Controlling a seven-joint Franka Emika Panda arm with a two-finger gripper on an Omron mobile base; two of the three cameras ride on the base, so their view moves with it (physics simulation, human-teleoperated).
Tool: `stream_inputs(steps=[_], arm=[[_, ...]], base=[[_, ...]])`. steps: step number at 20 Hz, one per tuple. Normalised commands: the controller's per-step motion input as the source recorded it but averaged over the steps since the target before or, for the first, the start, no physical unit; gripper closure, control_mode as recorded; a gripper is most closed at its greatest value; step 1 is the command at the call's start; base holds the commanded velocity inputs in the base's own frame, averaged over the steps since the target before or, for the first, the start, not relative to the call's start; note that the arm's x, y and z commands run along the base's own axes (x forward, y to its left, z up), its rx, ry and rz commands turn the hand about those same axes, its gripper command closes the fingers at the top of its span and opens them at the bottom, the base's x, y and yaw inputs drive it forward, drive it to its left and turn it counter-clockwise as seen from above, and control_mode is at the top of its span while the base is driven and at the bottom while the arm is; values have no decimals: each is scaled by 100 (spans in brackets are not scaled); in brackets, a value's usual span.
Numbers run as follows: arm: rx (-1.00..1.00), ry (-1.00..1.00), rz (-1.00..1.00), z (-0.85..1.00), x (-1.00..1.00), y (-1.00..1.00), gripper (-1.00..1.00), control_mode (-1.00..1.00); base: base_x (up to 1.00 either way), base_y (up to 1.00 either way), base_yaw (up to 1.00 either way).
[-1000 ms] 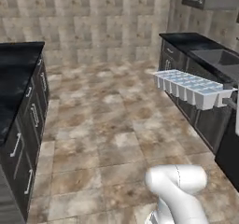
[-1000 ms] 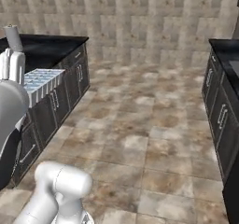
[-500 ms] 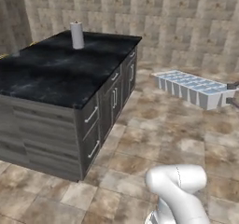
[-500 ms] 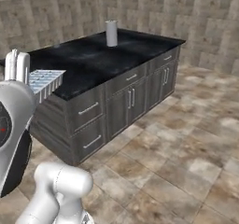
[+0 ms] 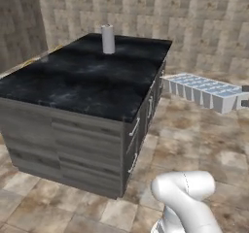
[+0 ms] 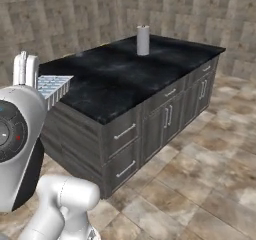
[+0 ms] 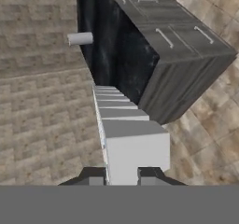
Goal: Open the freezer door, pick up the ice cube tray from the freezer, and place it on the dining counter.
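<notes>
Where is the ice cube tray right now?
The ice cube tray is up in the air, held by the gripper, right of the dining counter in the left base view, over the floor.

A pale grey cylinder (image 5: 107,39) stands upright well ahead of the gripper (image 7: 121,180) and off to its left; in the hand view, which is rolled, it appears lying sideways near the top. A floor of mottled beige and brown tiles (image 5: 194,144) spreads out well below the gripper. A wall of rough sandy stone blocks (image 5: 204,18) rises far in front of the gripper, behind the cylinder.
</notes>
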Motion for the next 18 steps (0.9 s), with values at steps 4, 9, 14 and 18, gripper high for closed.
stream_inputs(steps=[4,9,14,18], arm=[[0,0,0,0,0,0,100,100],[0,0,0,0,0,0,100,100],[0,0,0,0,0,0,100,100],[0,0,0,0,0,0,100,100]], base=[[42,100,-9],[36,100,-15],[24,100,-22],[14,100,-30]])
